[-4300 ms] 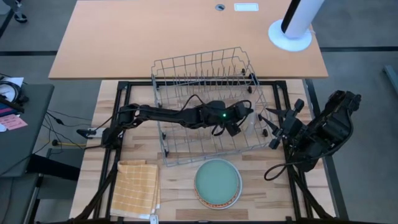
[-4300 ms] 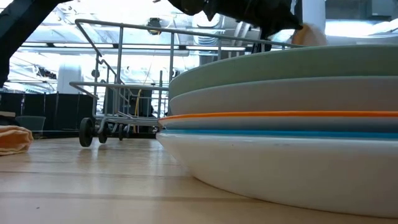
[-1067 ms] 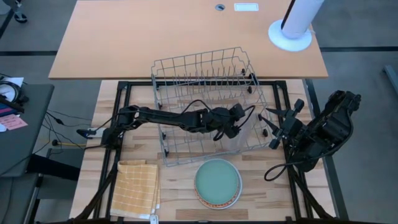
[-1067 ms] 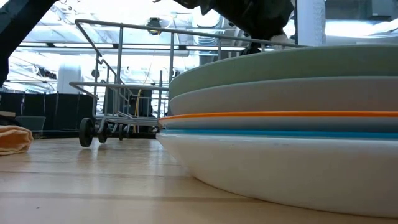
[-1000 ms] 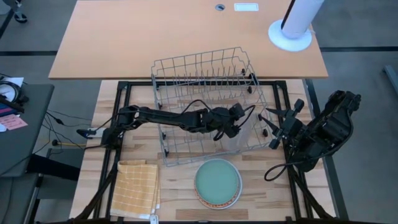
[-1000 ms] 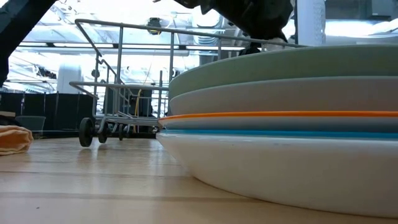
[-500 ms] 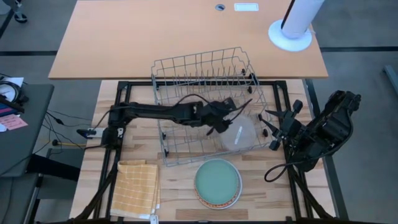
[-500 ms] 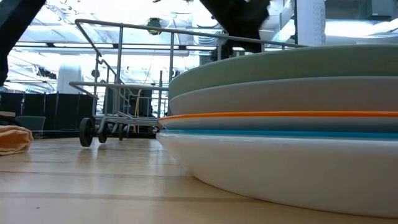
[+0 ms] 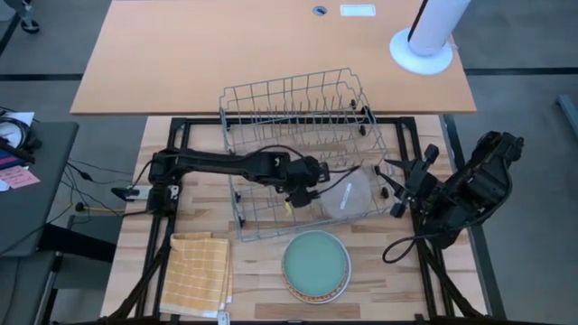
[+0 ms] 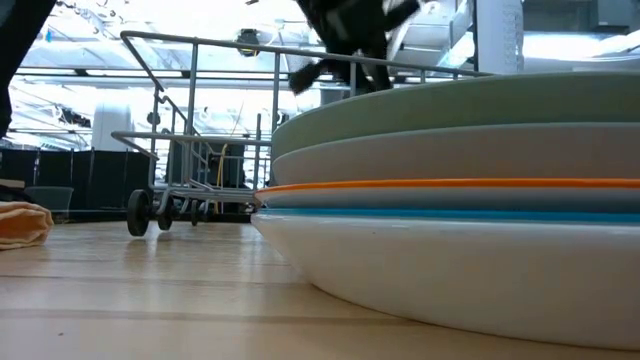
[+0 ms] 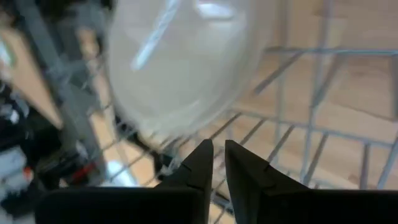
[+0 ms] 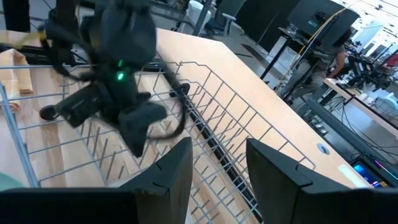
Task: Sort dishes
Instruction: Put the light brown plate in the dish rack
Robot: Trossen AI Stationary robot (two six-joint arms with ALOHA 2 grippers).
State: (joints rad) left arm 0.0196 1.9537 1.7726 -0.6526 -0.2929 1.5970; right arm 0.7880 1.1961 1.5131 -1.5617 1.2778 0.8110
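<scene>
A beige-grey plate (image 9: 349,194) leans slanted inside the grey wire rack (image 9: 298,104), at its right end; in the left wrist view this plate (image 11: 186,62) fills the space ahead of my fingers. My left gripper (image 9: 314,187) hovers over the rack just left of the plate, its fingers (image 11: 202,158) a narrow slit apart with nothing between them. A stack of plates (image 9: 316,264), pale teal on top, rests on the table at the near edge. My right gripper (image 9: 390,185) waits open at the rack's right side.
A yellow checked cloth (image 9: 200,271) lies at the near left. The rack's upright wire prongs (image 12: 205,143) stand under and around my left gripper. A large tan desk (image 9: 271,54) with a white lamp base (image 9: 421,50) lies beyond the table.
My left gripper has drawn back toward the table's left, away from the beige-grey plate. The plate, which stood almost on edge at the rack's right end, has tipped over and now leans with its round face showing from above.
</scene>
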